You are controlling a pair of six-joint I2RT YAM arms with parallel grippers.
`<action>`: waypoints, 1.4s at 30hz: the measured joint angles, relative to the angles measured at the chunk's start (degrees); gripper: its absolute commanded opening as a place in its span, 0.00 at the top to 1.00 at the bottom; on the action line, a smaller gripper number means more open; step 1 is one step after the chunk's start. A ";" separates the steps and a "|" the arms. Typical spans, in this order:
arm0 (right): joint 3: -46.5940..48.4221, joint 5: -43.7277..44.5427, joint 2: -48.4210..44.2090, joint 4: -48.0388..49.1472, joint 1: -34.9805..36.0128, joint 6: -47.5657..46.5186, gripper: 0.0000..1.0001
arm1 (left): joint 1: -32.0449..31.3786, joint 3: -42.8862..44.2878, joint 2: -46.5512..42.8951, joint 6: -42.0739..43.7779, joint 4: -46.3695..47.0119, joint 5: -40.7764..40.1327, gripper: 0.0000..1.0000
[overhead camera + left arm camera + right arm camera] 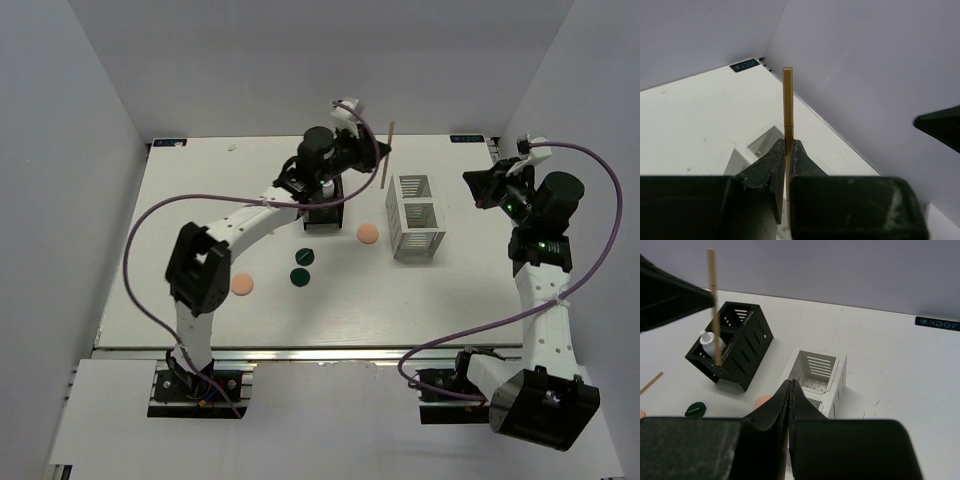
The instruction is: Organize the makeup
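Observation:
My left gripper [372, 150] is shut on a tan stick [388, 155] and holds it upright in the air just right of the black organizer box [328, 213]. The stick [787, 100] is pinched between the jaws in the left wrist view. It also shows in the right wrist view [713, 305], in front of the black box [742, 347], which holds a small white bottle [708, 341]. A second tan stick [651, 383] lies on the table. Two peach puffs [367, 233] [242, 284] and two green discs [306, 256] [298, 276] lie loose. My right gripper [482, 190] is shut and empty. The dark pencil-like tubes are out of view.
The white organizer box [418, 215] stands right of centre, its compartments showing empty in the right wrist view [817, 371]. My left arm stretches across the table's middle to the back. White walls close in the table at the back and on both sides.

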 measured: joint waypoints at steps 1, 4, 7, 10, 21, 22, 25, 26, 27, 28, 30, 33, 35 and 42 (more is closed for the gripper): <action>-0.39 -0.15 -0.81 -0.15 -0.52 0.04 1.00 | -0.72 2.25 2.78 0.76 0.90 -0.24 1.00; -1.95 -0.70 -3.50 -0.28 -1.33 0.24 1.00 | -3.19 8.55 10.40 4.07 3.80 -2.12 1.00; -3.80 -1.07 -5.86 -0.46 -1.64 0.39 1.00 | -5.62 14.80 17.46 7.19 6.29 -4.44 1.00; -5.49 -1.18 -7.15 -0.90 -1.68 0.46 1.00 | -7.28 19.74 22.93 9.64 8.41 -6.23 1.00; -9.51 -1.40 -9.46 -2.10 -2.03 1.16 1.00 | -8.39 29.33 33.42 17.86 10.27 -13.35 1.00; -9.62 -1.42 -9.55 -2.14 -2.03 1.29 1.00 | -8.37 29.33 33.64 18.16 9.90 -13.64 1.00; -9.66 -1.79 -9.64 -2.19 -2.03 1.57 0.93 | -8.15 29.29 34.16 18.69 9.38 -14.03 0.87; -9.70 -1.99 -9.64 -2.19 -2.03 1.60 0.89 | -8.11 29.16 34.18 18.69 9.22 -14.01 0.76; -9.75 -2.16 -9.64 -2.21 -2.03 1.62 0.82 | -8.11 28.74 34.16 18.67 9.46 -14.01 0.70; -9.94 -2.34 -9.64 -2.10 -2.03 1.60 0.80 | -8.11 28.22 34.10 18.71 9.86 -13.99 0.63; -10.43 -2.82 -9.68 -2.08 -2.03 1.42 0.76 | -8.11 27.21 34.05 18.71 10.12 -13.99 0.52; -10.58 -3.69 -9.60 -2.36 -2.03 1.25 0.74 | -8.11 26.01 33.99 18.38 9.94 -13.51 0.47; -10.58 -4.09 -9.60 -2.40 -2.03 1.22 0.73 | -8.11 25.75 33.83 18.27 9.70 -12.96 0.46; -10.58 -5.66 -9.57 -2.69 -2.05 -0.50 0.72 | -8.04 21.20 26.36 17.55 8.22 -12.76 1.00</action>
